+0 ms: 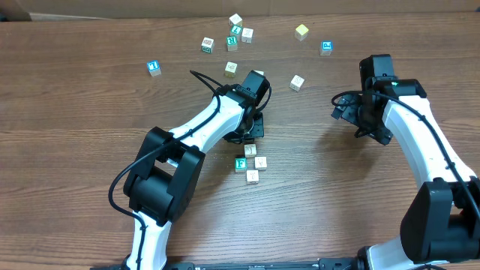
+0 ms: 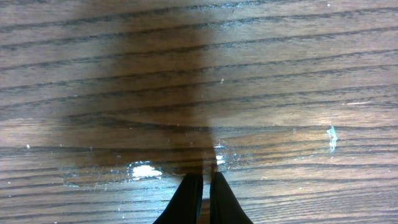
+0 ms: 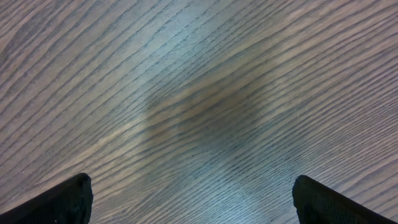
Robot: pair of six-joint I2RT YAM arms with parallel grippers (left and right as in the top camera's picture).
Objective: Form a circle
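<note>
The ring of cubes (image 1: 259, 162), four cream ones including one with a green face (image 1: 241, 163), sits tight together near the middle of the table (image 1: 82, 112). Just behind it hovers the left hand (image 2: 202, 194), its fingers pressed together on nothing. The right hand (image 3: 193, 202) is well apart, spread wide over bare wood. Loose cubes (image 1: 231, 43) lie scattered along the far edge.
</note>
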